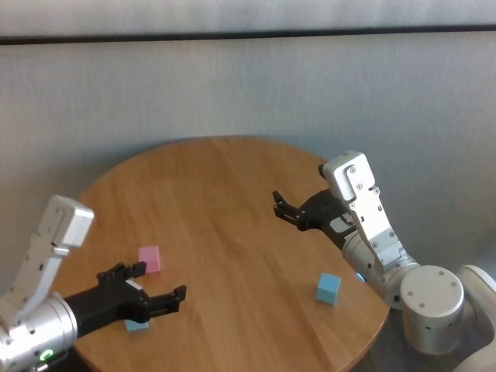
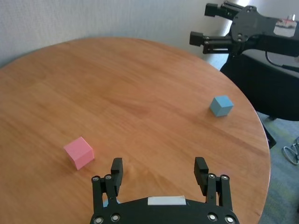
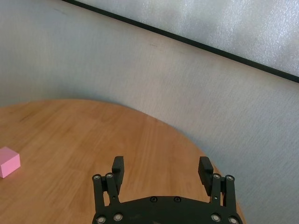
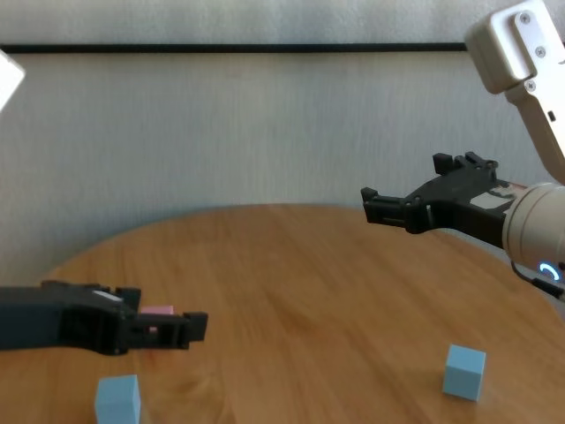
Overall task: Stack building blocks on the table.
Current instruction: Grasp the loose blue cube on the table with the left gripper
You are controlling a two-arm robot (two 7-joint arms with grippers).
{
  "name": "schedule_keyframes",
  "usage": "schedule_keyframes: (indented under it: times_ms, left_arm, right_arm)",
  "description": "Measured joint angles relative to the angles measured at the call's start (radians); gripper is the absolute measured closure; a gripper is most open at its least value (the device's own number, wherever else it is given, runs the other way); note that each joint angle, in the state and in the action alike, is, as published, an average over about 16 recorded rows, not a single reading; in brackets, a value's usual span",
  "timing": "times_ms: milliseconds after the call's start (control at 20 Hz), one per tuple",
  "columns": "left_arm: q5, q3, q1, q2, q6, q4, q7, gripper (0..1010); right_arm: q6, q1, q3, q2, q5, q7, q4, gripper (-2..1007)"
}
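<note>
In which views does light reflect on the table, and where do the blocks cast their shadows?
Left wrist view: a pale sheen lies on the table centre; the pink block and the far blue block cast only small, soft shadows at their bases. Head view: the tabletop looks evenly lit, without strong glare.

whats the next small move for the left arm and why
Probably lower the open left claw onto the light blue block just beneath it. No block is stacked or held yet, the pink block sits close by, and the right claw hangs open above the table.
</note>
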Motion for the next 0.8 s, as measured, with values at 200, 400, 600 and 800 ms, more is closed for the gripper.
schedule_keyframes:
  times_ms: [200,400,600,800]
  left_arm:
    - [0.026,-0.002,0.021,-0.005,0.042,-0.028,0.061,10]
    - [0.05,-0.009,0.039,-0.016,0.083,-0.046,0.119,10]
    - [0.067,-0.018,0.05,-0.031,0.126,-0.056,0.165,10]
    - [0.08,-0.024,0.053,-0.055,0.169,-0.06,0.207,10]
  right_arm:
    - [0.0,0.0,0.0,0.0,0.0,0.0,0.0,4]
    - [0.0,0.0,0.0,0.0,0.0,0.0,0.0,4]
    - [0.0,0.0,0.0,0.0,0.0,0.0,0.0,4]
    - [0.0,0.0,0.0,0.0,0.0,0.0,0.0,4]
